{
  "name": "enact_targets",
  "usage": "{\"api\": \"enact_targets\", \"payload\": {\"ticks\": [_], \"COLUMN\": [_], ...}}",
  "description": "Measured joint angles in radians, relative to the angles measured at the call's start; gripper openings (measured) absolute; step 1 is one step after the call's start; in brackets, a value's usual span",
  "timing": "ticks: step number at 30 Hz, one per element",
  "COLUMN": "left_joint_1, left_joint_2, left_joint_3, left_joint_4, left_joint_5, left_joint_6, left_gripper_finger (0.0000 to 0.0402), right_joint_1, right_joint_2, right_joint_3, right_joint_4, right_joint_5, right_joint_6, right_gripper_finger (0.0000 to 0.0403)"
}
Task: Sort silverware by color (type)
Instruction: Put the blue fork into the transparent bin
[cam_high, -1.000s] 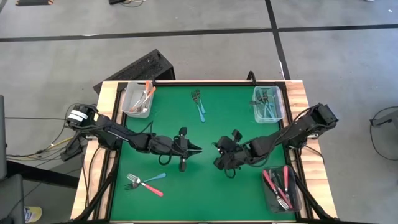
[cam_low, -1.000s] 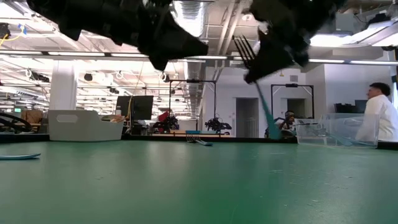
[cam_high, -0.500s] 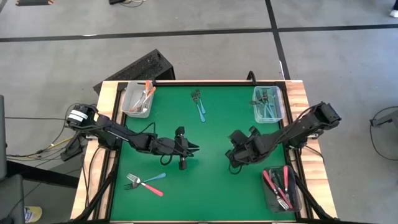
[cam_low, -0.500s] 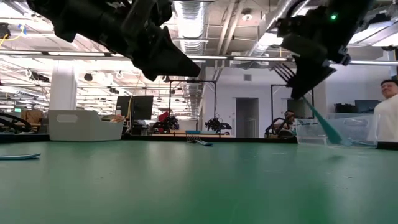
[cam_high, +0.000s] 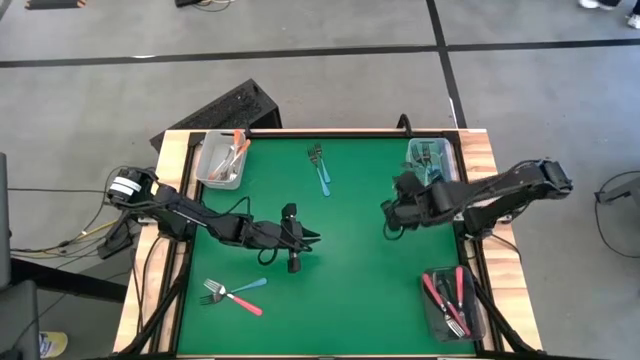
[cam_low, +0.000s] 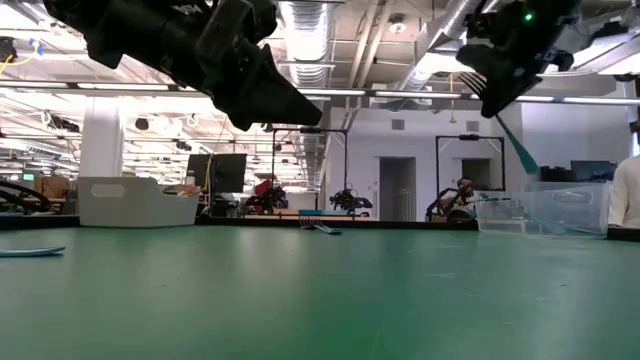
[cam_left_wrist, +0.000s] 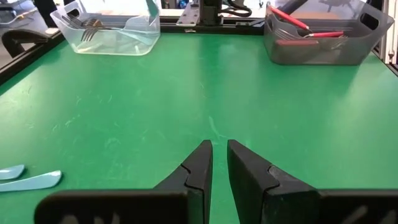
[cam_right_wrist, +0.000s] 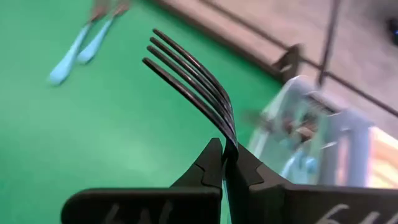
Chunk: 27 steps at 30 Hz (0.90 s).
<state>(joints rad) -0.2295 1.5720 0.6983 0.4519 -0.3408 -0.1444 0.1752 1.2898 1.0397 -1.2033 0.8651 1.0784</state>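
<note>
My right gripper (cam_high: 392, 212) hangs above the mat right of its middle, shut on a fork (cam_right_wrist: 198, 78) with dark tines and a teal handle (cam_low: 520, 150). The clear bin (cam_high: 432, 167) with teal forks stands just beyond it at the far right. My left gripper (cam_high: 312, 238) hovers over the mat's middle. Its fingers (cam_left_wrist: 219, 155) stand a narrow gap apart with nothing between them. Two teal forks (cam_high: 320, 170) lie flat at the far middle. A teal and a pink-red fork (cam_high: 235, 293) lie at the near left. My right gripper pinches the fork at its neck (cam_right_wrist: 229, 144), just behind the tines, between the two fingertips. The tines stick out forward past the fingertips. The teal handle slants down below the gripper. The fork is lifted well clear of the mat.
A light grey bin (cam_high: 222, 160) with orange-handled forks stands at the far left corner. A dark bin (cam_high: 452, 300) with pink-red forks stands at the near right. The green mat between the arms is bare. A person in white shows at the low view's right edge.
My right gripper has carried the teal fork up and toward the table's right and far side, nearing the clear bin of teal forks. It has turned on the way. The fork stays clear of the mat.
</note>
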Motion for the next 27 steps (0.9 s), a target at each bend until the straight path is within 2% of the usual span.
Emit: {"api": "enact_targets", "payload": {"ticks": [3,7,11,15,21,27], "left_joint_1": [0.000,0.000,0.000,0.000,0.000,0.000], "left_joint_2": [0.000,0.000,0.000,0.000,0.001,0.001], "left_joint_3": [0.000,0.000,0.000,0.000,0.000,0.000], "left_joint_4": [0.000,-0.015,-0.062,-0.097,-0.112,-0.137], "left_joint_5": [0.000,0.000,0.001,0.000,-0.005,-0.030], "left_joint_6": [-0.006,-0.030,-0.051,-0.074,-0.077,-0.103], "left_gripper_finger": [0.0038,0.0038,0.0038,0.0038,0.0038,0.0038], "right_joint_1": [-0.087,-0.235,-0.364,-0.465,-0.553,-0.594], "right_joint_2": [-0.019,-0.010,0.026,0.077,0.163,0.237], "right_joint_3": [0.001,0.001,0.001,0.000,0.000,0.000], "right_joint_4": [-0.012,-0.027,-0.035,-0.043,-0.048,-0.045], "right_joint_5": [0.054,0.059,0.057,0.004,-0.042,-0.105], "right_joint_6": [-0.038,-0.132,-0.212,-0.269,-0.293,-0.318], "right_gripper_finger": [0.0016,0.0016,0.0017,0.0032,0.0040,0.0052]}}
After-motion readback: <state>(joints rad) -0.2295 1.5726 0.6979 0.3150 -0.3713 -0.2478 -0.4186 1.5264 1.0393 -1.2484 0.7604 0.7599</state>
